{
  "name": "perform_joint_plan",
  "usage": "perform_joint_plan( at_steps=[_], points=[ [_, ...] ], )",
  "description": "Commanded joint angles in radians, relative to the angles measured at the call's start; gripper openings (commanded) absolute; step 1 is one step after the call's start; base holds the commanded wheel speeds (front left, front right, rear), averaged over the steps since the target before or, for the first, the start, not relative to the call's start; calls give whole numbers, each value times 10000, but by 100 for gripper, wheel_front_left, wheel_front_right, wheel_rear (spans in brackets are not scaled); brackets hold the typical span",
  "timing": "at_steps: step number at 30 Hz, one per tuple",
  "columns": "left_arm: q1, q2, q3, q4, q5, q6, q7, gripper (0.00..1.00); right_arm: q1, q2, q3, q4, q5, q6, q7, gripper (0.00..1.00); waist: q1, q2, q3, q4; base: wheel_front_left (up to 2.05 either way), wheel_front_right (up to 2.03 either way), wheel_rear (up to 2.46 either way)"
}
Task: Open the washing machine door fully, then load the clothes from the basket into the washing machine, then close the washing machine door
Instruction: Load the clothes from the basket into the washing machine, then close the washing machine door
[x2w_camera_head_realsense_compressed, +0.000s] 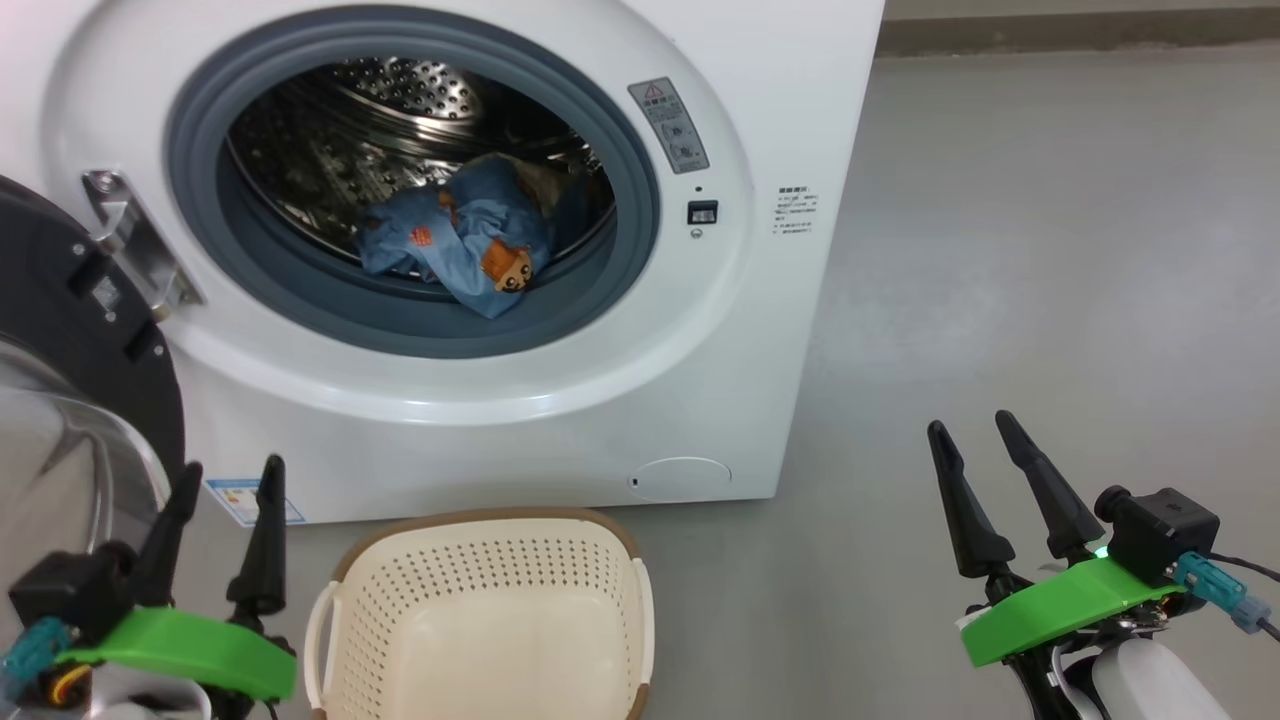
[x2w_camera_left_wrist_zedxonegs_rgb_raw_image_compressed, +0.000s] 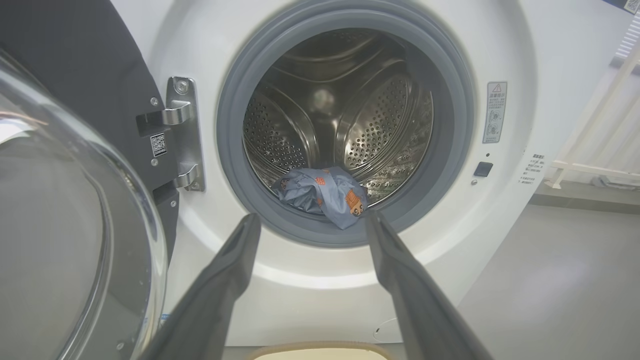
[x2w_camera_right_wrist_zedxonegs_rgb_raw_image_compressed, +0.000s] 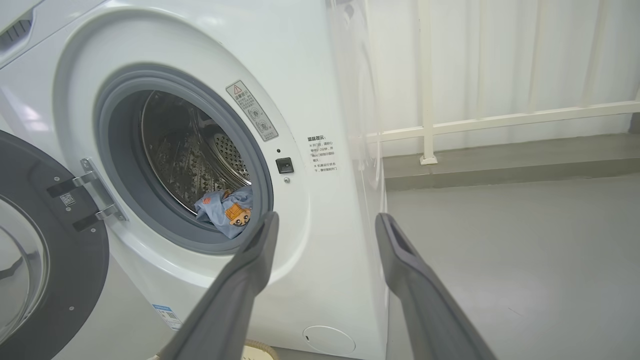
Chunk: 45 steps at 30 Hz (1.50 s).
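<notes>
The white washing machine (x2w_camera_head_realsense_compressed: 780, 120) stands with its black door (x2w_camera_head_realsense_compressed: 70, 330) swung wide open to the left, glass bowl (x2w_camera_left_wrist_zedxonegs_rgb_raw_image_compressed: 60, 225) facing out. Light-blue bear-print clothes (x2w_camera_head_realsense_compressed: 465, 245) lie in the steel drum, one end draped onto the grey gasket (x2w_camera_head_realsense_compressed: 400, 325). The same clothes (x2w_camera_left_wrist_zedxonegs_rgb_raw_image_compressed: 325, 192) (x2w_camera_right_wrist_zedxonegs_rgb_raw_image_compressed: 227, 212) sit low in the drum mouth in both wrist views. The cream basket (x2w_camera_head_realsense_compressed: 480, 620) sits on the floor before the machine with nothing in it. My left gripper (x2w_camera_head_realsense_compressed: 230, 480) is open beside the door. My right gripper (x2w_camera_head_realsense_compressed: 975, 430) is open over the floor, right of the machine.
Grey floor (x2w_camera_head_realsense_compressed: 1050, 300) spreads to the right of the machine. A white railing (x2w_camera_right_wrist_zedxonegs_rgb_raw_image_compressed: 500, 120) runs along the back wall. The door hinge (x2w_camera_head_realsense_compressed: 130, 240) is on the machine's left side.
</notes>
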Motion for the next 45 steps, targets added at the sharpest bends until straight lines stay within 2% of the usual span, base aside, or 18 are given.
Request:
perform_joint_plan(
  at_steps=[1,8,15,45],
  points=[
    [-86,265,500,-332,188,90,-64,100,-52,-179,254,-220,174,75,-80,100,0,0,-165,146,0,0,0],
    [495,76,914,-653,473,188,-64,100,1,-321,299,-234,294,75,-80,100,0,0,-326,214,0,0,0],
    [725,-44,1082,-667,564,-6,-64,100,-47,-289,341,-262,318,75,-80,100,0,0,-261,167,0,0,0],
    [809,-361,1426,-530,1355,-364,-64,100,-135,-191,284,-309,255,75,-80,100,0,0,-131,-15,0,0,0]
  ],
)
